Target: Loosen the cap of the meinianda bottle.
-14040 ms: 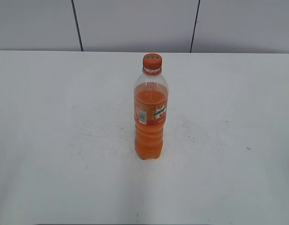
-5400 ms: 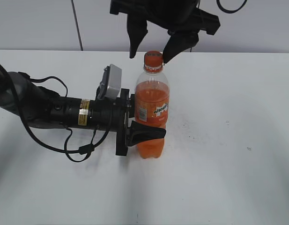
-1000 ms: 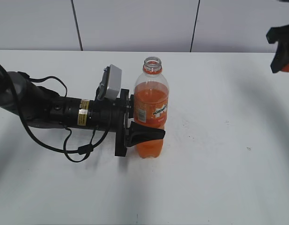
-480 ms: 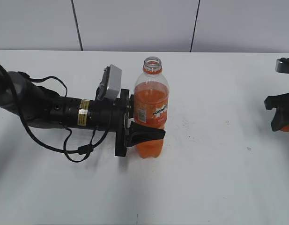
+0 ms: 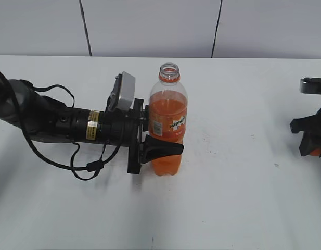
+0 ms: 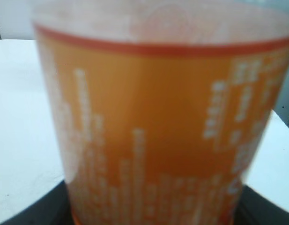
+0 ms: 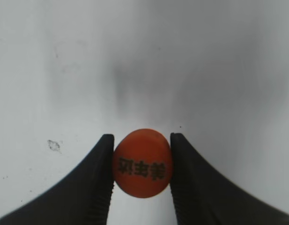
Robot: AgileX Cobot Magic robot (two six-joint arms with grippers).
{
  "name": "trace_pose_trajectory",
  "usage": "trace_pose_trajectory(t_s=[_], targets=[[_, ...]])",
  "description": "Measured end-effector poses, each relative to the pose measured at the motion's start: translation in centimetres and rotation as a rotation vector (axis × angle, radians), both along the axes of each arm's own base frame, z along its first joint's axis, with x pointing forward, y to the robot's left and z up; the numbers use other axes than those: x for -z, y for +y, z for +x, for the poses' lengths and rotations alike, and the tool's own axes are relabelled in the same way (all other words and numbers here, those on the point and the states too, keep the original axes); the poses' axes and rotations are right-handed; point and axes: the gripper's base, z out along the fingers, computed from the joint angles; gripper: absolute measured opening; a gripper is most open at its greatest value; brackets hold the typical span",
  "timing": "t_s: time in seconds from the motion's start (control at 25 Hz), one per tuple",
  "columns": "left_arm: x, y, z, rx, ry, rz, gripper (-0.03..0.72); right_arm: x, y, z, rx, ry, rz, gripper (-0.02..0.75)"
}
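The meinianda bottle [image 5: 168, 122] stands upright mid-table with its neck open and no cap on it. My left gripper [image 5: 150, 140] is shut on its labelled body; in the left wrist view the orange label [image 6: 153, 126] fills the frame, blurred. My right gripper [image 5: 312, 146] is at the far right, low over the table. In the right wrist view my right gripper [image 7: 142, 164] is shut on the orange cap [image 7: 142, 162], dark characters on its top facing the camera. A bit of the cap [image 5: 316, 152] shows under the fingers in the exterior view.
The white table [image 5: 228, 208] runs under everything, with a grey panelled wall behind. The left arm and its cable [image 5: 61, 125] lie across the left half of the table. Small dark specks mark the surface near the right gripper.
My right gripper, holding the cap, has come down from high at the right edge to just above the table. The bottle has not moved; the left arm has come in to grip it.
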Motion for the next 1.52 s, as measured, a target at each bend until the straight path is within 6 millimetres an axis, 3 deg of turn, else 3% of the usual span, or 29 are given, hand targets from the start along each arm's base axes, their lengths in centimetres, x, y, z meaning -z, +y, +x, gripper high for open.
trace_pose_trajectory(t_s=[0.36,0.56,0.68,0.92,1.2,1.52], targets=[[0.0,0.0,0.0,0.000,0.000,0.000,0.405,1.2,0.0,0.1,-0.002,0.033,0.001,0.290],[0.0,0.0,0.0,0.000,0.000,0.000,0.405,1.2,0.0,0.1,-0.002,0.031,0.001,0.459],[0.0,0.0,0.0,0.000,0.000,0.000,0.405,1.2,0.0,0.0,-0.001,0.035,0.003,0.502],[0.0,0.0,0.0,-0.001,0.000,0.000,0.415,1.0,0.2,-0.2,0.020,0.053,0.028,0.514],[0.0,0.0,0.0,-0.003,0.000,0.001,0.579,-0.8,0.3,-0.3,0.026,0.010,0.036,0.514],[-0.2,0.0,0.0,-0.005,0.001,-0.001,0.587,-3.2,0.3,-0.8,0.022,-0.040,0.036,0.514]])
